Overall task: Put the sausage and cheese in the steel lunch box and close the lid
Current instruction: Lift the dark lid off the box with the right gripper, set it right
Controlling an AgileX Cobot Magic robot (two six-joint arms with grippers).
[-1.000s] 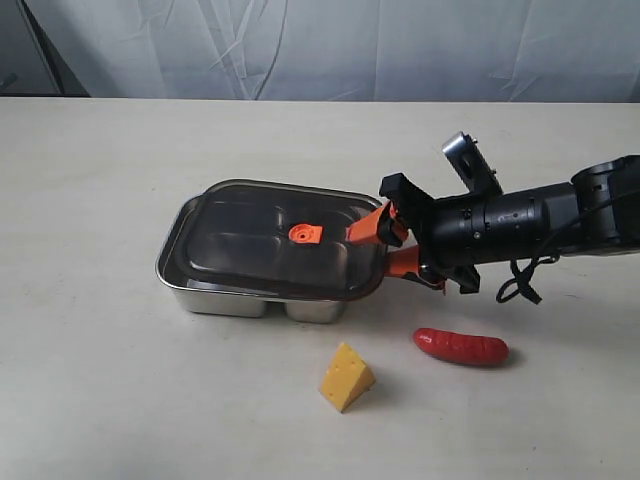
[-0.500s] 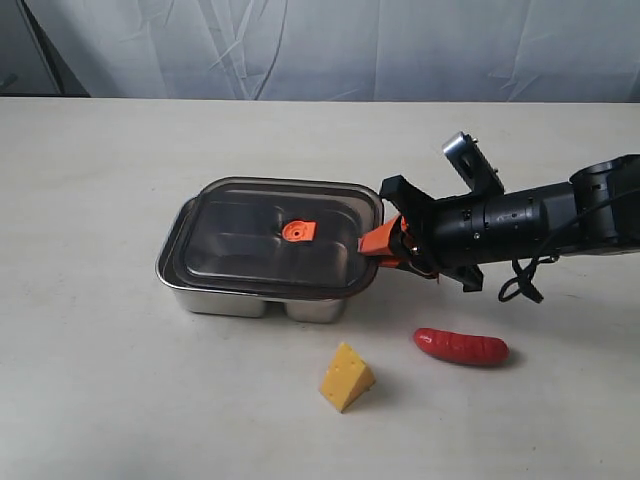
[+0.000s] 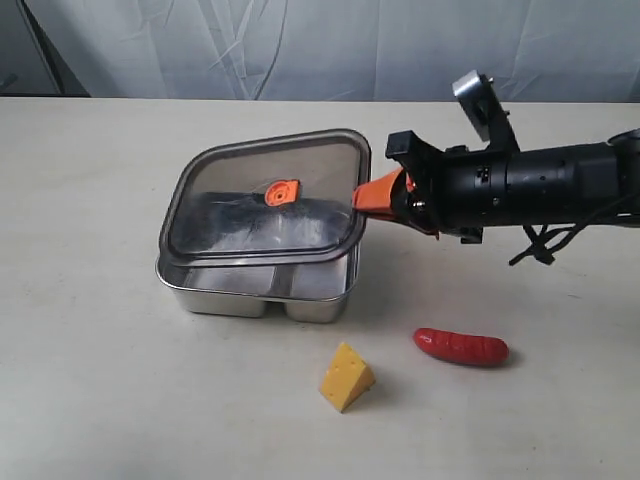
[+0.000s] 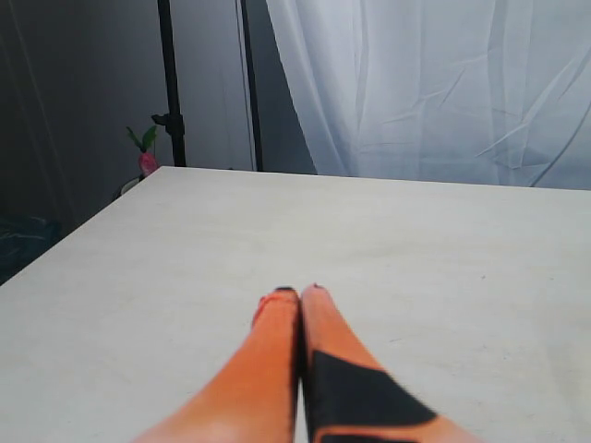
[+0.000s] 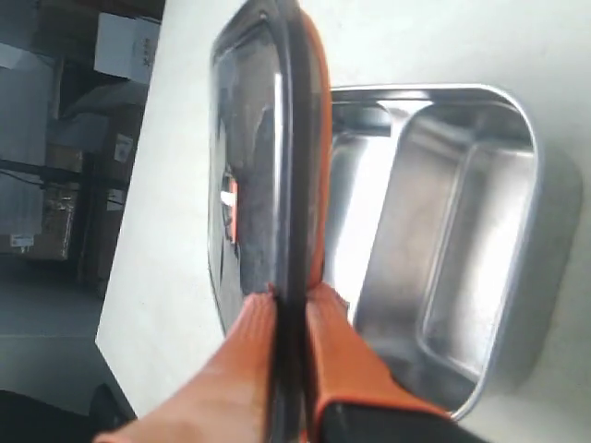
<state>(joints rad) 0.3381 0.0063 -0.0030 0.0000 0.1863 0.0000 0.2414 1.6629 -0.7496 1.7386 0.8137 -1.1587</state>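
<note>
The steel lunch box sits left of centre on the table, its two compartments bare. My right gripper is shut on the right edge of the dark smoky lid, holding it tilted up above the box; its orange valve tab faces up. The right wrist view shows the lid edge-on, pinched by my right gripper. The red sausage lies in front of the right arm, and the yellow cheese wedge rests left of it. My left gripper is shut on nothing, over bare table.
The pale table stretches out on all sides of the box. A white curtain hangs behind the far edge. A dark stand pole and a small plant stand beyond the table in the left wrist view.
The right gripper closed on the lid's right edge and lifted it off the box, tilting it up and back. Sausage and cheese have not moved.
</note>
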